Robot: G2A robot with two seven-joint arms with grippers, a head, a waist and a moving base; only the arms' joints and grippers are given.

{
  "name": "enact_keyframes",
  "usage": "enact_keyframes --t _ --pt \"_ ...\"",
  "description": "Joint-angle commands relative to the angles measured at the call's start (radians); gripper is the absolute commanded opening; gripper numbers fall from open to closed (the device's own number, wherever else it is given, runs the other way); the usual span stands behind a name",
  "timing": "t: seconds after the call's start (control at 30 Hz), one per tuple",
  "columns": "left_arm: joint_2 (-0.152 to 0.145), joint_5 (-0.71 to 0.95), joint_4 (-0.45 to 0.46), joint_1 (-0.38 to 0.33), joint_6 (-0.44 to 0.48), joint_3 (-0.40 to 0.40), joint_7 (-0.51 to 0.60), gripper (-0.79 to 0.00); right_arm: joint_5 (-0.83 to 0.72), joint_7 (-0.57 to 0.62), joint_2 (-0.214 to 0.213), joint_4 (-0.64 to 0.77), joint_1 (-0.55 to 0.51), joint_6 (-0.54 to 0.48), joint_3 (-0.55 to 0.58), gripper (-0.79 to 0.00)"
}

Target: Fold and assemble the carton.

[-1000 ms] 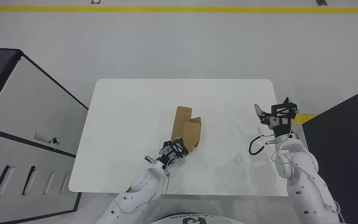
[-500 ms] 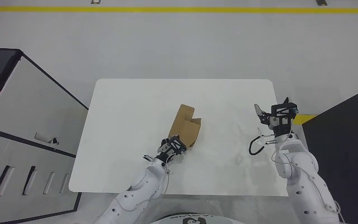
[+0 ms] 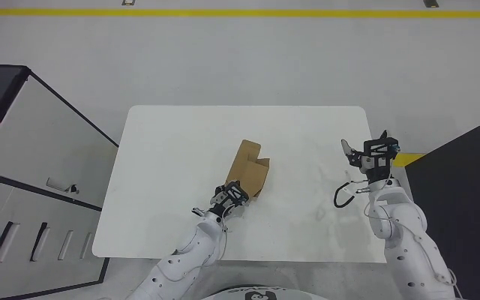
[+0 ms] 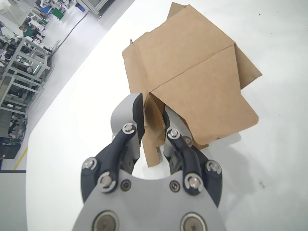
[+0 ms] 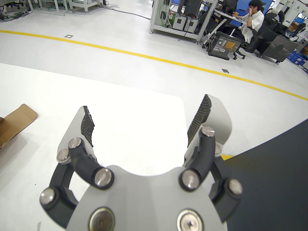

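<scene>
A brown cardboard carton (image 3: 250,172) lies half-folded near the middle of the white table (image 3: 180,142), its flaps partly raised. My left gripper (image 3: 232,198) is at the carton's near end, partly open around a small side flap (image 4: 154,121) of the carton (image 4: 190,73). A creased panel with a rounded corner overhangs one finger. My right gripper (image 3: 358,152) hovers at the table's right edge, far from the carton, open with nothing between its fingers (image 5: 146,121). One flap of the carton (image 5: 14,121) shows at the side of the right wrist view.
A dark panel (image 3: 446,187) stands just off the table's right edge beside the right arm. A grey cabinet (image 3: 37,180) stands off the table's left side. A black cable (image 3: 343,196) loops by the right arm.
The carton has been shifted slightly away from the near edge and turned a little by the left gripper. The right arm has not moved.
</scene>
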State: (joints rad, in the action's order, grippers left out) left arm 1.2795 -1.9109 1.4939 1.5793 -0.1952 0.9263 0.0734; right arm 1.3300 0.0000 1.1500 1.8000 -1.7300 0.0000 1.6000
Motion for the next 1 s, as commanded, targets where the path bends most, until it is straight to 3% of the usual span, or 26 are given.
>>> enact_keyframes --t 0.0,0.33,0.8,0.93,0.97 --pt "0.002 0.001 -0.005 -0.003 -0.011 -0.001 0.000 -0.579 0.000 0.000 0.000 0.000 0.000 0.000 0.000 0.000" --pt "0.011 -0.002 -0.032 -0.015 -0.009 -0.010 -0.009 -0.505 0.000 0.000 0.000 0.000 0.000 0.000 0.000 0.000" --pt "0.025 0.031 -0.074 -0.034 -0.031 -0.005 -0.026 -0.533 0.000 0.000 0.000 0.000 0.000 0.000 0.000 0.000" --pt "0.032 0.050 -0.090 -0.049 -0.033 -0.009 -0.034 -0.625 0.000 0.000 0.000 0.000 0.000 0.000 0.000 0.000" --pt "0.033 0.054 -0.094 -0.052 -0.031 -0.009 -0.035 -0.763 0.000 0.000 0.000 0.000 0.000 0.000 0.000 0.000"
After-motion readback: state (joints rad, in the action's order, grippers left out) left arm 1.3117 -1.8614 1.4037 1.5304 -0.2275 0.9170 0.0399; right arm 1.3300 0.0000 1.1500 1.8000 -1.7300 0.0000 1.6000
